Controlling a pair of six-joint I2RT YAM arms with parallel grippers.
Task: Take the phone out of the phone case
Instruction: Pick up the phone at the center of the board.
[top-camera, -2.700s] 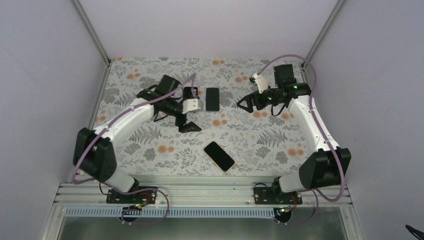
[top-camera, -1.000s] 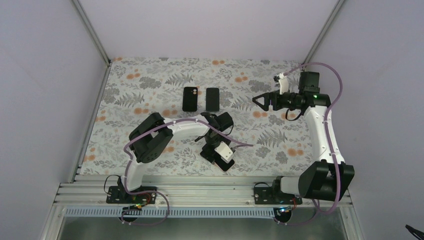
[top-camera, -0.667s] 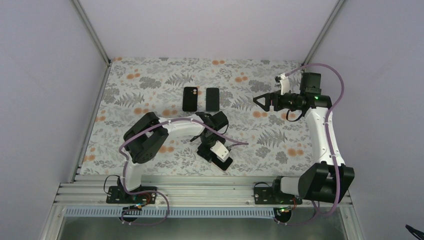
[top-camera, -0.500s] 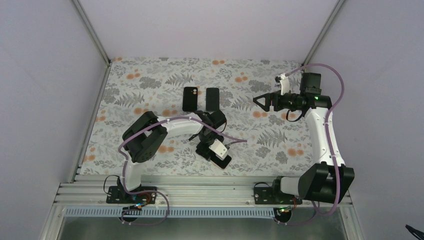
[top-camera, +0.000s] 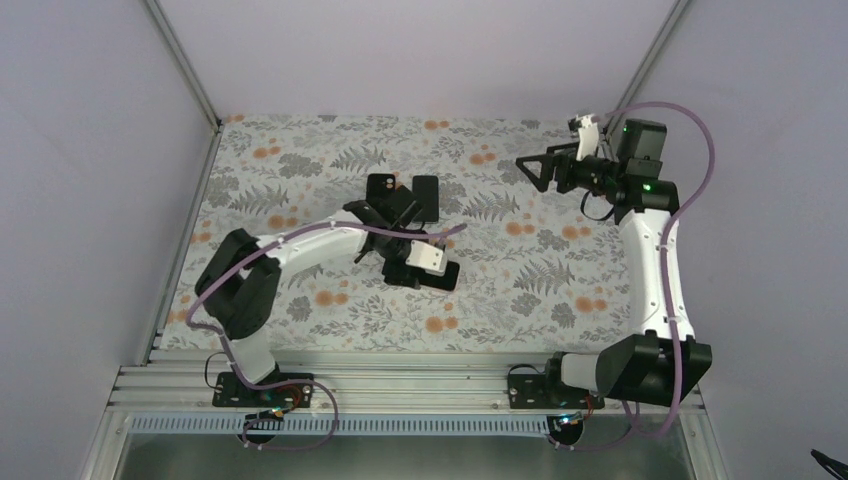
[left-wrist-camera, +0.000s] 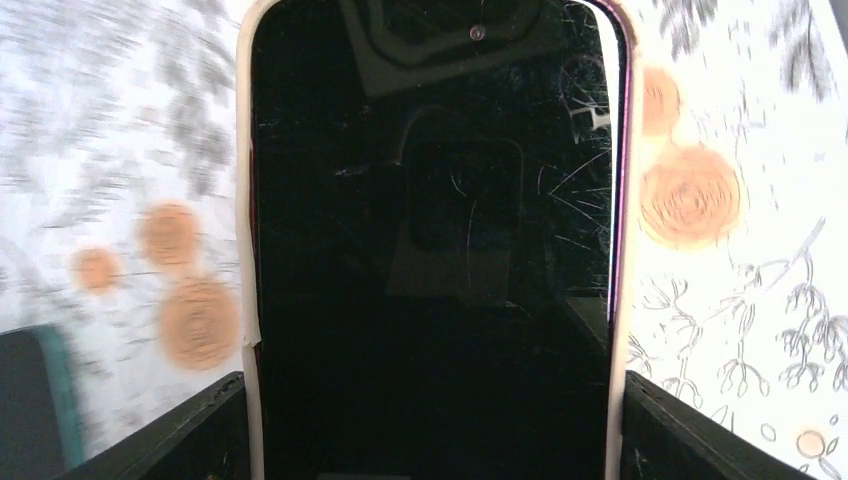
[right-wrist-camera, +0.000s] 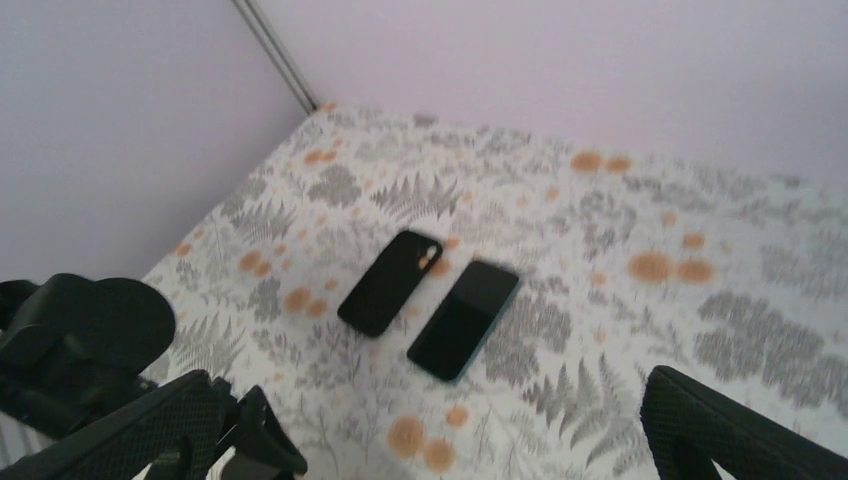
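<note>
Centrally, the left gripper has its jaws clamped on the phone, which sits inside its pale phone case. At upper right, the right gripper hangs with jaws wide apart. Near the frame's middle, a black handset lies beside a second handset.

Both arms are built of white tubular links joined by chunky black joint housings. A thin lilac cable loops loosely along each. A small green light glows at upper right. Black angular fingers fill the wrist views' lower corners. Black base plates sit at the bottom.
</note>
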